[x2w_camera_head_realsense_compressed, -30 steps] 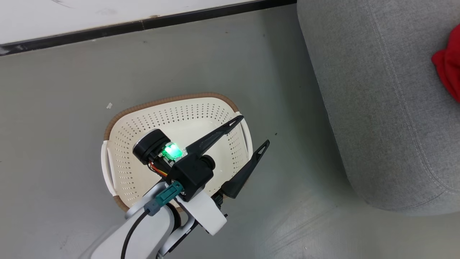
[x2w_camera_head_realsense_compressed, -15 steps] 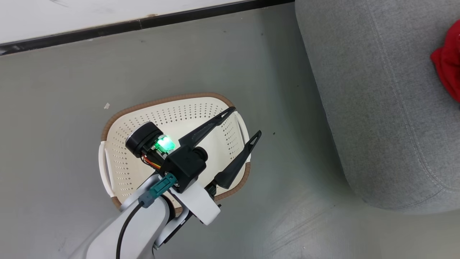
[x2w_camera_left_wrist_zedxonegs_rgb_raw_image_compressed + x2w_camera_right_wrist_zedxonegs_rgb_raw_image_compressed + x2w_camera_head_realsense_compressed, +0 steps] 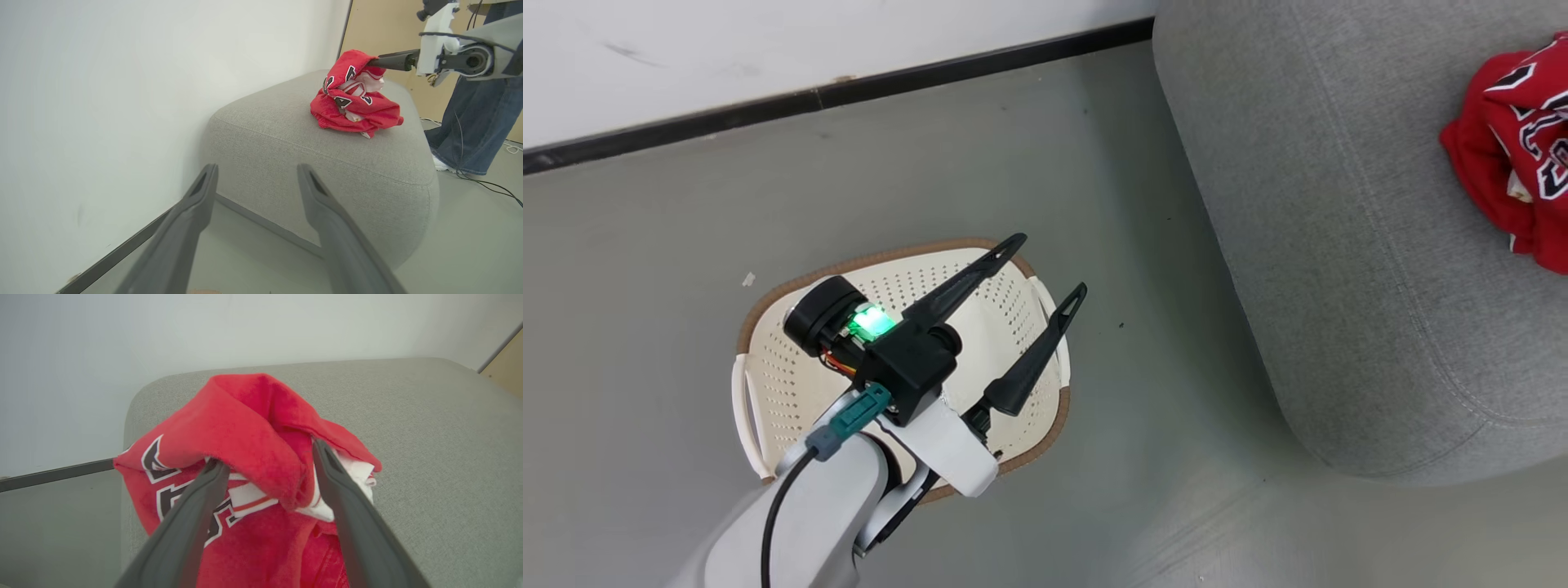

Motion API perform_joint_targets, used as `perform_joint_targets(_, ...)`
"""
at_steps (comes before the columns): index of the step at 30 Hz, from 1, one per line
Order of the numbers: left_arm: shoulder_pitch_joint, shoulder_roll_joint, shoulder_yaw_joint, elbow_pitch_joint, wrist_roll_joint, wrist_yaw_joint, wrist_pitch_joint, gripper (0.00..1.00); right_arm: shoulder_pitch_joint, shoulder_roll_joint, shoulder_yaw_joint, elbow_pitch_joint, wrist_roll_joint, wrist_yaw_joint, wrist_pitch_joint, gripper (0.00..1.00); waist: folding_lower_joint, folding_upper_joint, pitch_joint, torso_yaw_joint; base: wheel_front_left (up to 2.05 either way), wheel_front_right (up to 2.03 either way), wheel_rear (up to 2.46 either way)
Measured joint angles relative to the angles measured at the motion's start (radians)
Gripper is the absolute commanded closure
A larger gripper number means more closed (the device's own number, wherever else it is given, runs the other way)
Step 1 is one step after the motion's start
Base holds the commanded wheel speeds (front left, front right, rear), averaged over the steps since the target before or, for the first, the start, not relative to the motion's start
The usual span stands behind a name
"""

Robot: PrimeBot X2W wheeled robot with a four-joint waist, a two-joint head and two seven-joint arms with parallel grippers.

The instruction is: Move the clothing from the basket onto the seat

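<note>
Red clothing (image 3: 253, 428) sits bunched up on the grey seat (image 3: 1339, 245). Right fingers (image 3: 192, 522) are spread wide and released, tips poking into its folds. Left fingers (image 3: 964, 282) hang spread and empty over the basket (image 3: 768, 384).

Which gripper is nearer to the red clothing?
Right. The right gripper sits among folds of the clothing on the seat; the left gripper hovers over the basket, far off.
</note>
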Motion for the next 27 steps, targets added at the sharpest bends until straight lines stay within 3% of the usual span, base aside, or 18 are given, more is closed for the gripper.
perform_joint_targets(13,0.071,0.002,0.06,0.05,-0.029,0.031,-0.061,0.0,0.08,0.03,0.027,-0.227,0.005,0.0,0.0,0.0,0.0,0.0,-0.094,-0.025,0.0,0.0,0.0)
perform_joint_targets(27,0.2,0.006,0.195,0.103,-0.074,0.142,-0.089,0.0,0.195,0.159,0.15,-0.346,-0.008,0.0,0.0,0.0,0.0,0.0,-0.209,0.01,0.0,0.0,0.0)
